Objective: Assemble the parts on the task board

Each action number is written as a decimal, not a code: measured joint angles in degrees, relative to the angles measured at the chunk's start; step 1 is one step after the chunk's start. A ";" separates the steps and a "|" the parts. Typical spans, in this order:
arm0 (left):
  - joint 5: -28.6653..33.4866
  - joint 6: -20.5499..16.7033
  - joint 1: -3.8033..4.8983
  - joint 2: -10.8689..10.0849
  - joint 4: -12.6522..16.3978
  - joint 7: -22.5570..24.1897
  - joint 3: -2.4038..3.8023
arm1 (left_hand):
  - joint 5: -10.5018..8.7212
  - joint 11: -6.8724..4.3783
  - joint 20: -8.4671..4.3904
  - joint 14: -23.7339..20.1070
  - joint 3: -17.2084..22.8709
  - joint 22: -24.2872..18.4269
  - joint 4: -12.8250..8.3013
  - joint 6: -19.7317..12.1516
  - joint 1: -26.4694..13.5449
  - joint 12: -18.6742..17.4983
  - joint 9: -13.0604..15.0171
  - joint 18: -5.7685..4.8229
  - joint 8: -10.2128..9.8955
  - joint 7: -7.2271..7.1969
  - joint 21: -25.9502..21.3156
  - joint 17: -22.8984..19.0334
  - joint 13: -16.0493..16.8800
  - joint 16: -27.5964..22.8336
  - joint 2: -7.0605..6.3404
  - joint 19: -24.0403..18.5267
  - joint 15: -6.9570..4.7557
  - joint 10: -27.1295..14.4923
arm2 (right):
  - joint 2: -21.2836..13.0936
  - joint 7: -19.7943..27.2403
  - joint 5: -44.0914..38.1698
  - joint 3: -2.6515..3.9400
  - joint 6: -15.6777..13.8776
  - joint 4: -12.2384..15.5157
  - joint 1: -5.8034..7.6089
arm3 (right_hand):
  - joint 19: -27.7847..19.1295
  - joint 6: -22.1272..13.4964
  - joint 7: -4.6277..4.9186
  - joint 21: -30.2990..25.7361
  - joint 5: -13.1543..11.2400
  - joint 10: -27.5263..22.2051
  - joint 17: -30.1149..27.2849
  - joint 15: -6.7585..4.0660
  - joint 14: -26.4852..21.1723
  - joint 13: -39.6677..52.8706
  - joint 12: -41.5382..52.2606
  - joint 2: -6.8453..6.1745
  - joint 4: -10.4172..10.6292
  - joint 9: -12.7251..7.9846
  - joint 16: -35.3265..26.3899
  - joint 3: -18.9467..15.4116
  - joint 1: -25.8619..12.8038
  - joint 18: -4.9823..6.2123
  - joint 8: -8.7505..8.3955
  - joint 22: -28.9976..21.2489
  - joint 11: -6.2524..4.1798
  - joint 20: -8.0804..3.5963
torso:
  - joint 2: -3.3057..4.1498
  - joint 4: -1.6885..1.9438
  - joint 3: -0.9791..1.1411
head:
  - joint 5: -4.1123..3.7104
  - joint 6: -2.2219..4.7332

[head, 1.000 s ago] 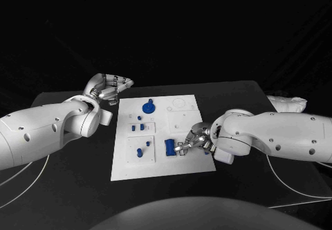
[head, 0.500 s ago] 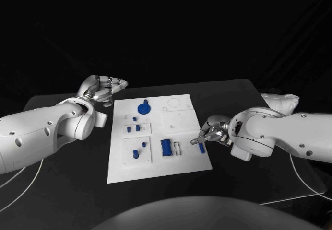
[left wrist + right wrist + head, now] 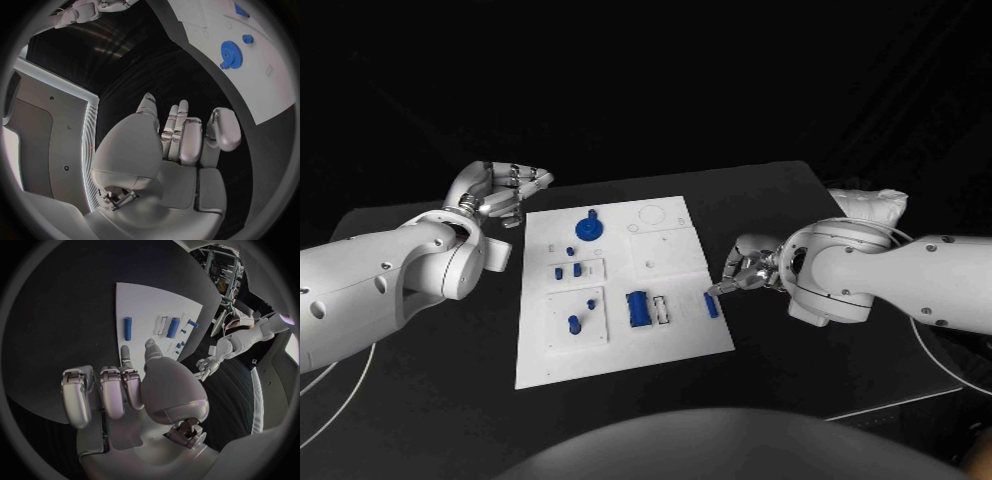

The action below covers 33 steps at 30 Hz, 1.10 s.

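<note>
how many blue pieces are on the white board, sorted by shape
gear: 1
block: 1
rod: 1
small pegs: 5
total: 8

Black tabletop (image 3: 430, 350), white task board (image 3: 675, 330) laid flat at its middle, small blue parts (image 3: 640, 308) set on the board

The board (image 3: 682, 330) looks like smooth matt white plastic, and the small blue pieces on it, such as the gear (image 3: 590, 226) and the bar (image 3: 711, 305), look like plain matt plastic. The table (image 3: 790, 205) is dull matt black. Both arms have glossy white shells; the left hand (image 3: 501, 189) and right hand (image 3: 740, 270) look like brushed silver metal.
</note>
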 measured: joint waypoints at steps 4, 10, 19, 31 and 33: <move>0.00 0.01 0.00 0.00 0.00 0.00 0.00 | 0.00 0.00 0.00 0.00 0.00 0.00 0.00 0.00 0.00 0.00 0.00 0.00 0.00 0.00 0.00 0.00 0.00 0.00 0.00 0.00 0.00 0.00 | 0.35 -0.14 -1.25 -0.02 0.45 -0.55 -0.32 | 0.00 0.62 -0.22 0.00 0.22 0.00 0.00 0.00 0.00 0.00 0.00 0.00 -0.06 -0.29 0.00 0.40 0.00 0.00 -0.02 0.00 0.00 0.00 | 0.02 0.01 0.01 | -0.01 0.00; -0.01 0.02 0.00 -0.03 0.03 0.00 0.00 | 0.00 0.00 0.00 0.00 0.00 -0.01 0.00 0.00 0.00 0.00 0.00 0.00 0.00 0.00 0.00 0.00 0.00 0.00 0.00 0.00 0.00 0.00 | 1.37 -0.25 -2.38 -0.02 0.96 -1.85 -0.94 | 0.00 1.23 -0.42 0.00 0.22 0.00 0.00 0.00 0.00 0.00 0.00 0.00 -0.39 -0.72 0.00 0.72 0.00 0.00 -0.21 -0.01 0.00 0.00 | 0.05 0.07 0.01 | 0.11 0.00; -0.02 0.02 0.00 -0.08 0.05 -0.01 0.00 | 0.00 0.00 0.00 0.00 0.00 -0.01 0.00 0.00 0.00 0.00 0.00 0.00 0.00 0.00 0.00 0.00 0.00 0.00 0.00 0.00 0.00 0.00 | 3.38 -0.31 -3.15 -0.03 1.78 -3.87 -1.97 | 0.00 1.67 -0.45 0.00 0.22 0.00 -0.01 0.00 0.00 0.00 0.00 0.00 -0.77 -1.23 0.00 1.11 0.00 0.00 -0.55 -0.01 0.00 0.00 | 0.02 0.07 0.02 | 0.62 0.00; -0.04 0.03 0.00 -0.10 0.08 -0.01 0.00 | 0.00 0.00 0.00 0.00 0.00 -0.02 0.00 0.00 0.00 0.00 0.00 0.00 0.00 0.00 -0.28 -0.06 0.04 0.00 0.00 0.00 0.00 0.00 | 4.84 -0.34 -3.37 -0.03 3.49 -5.43 -2.58 | 0.00 2.02 -0.39 0.00 0.22 0.00 -0.01 0.00 0.00 0.00 0.00 0.01 -1.09 -1.81 0.00 1.75 0.00 0.00 -1.12 -0.02 0.00 0.00 | -0.01 0.07 -0.01 | 1.01 0.00; -0.04 0.03 0.00 -0.08 0.09 -0.01 0.00 | 0.00 0.00 0.00 0.00 0.00 -0.02 0.00 0.00 0.00 0.00 0.00 0.00 0.00 0.00 -0.28 -0.06 0.04 0.00 0.00 0.00 0.00 0.00 | 4.98 -0.34 -3.34 -0.03 3.81 -5.65 -2.66 | 0.00 2.02 -0.39 0.00 0.22 0.00 -0.01 0.00 0.00 0.00 0.01 0.01 -1.15 -1.89 0.00 1.81 0.00 0.00 -1.12 -0.02 0.00 0.00 | -0.01 0.07 -0.03 | 1.02 0.00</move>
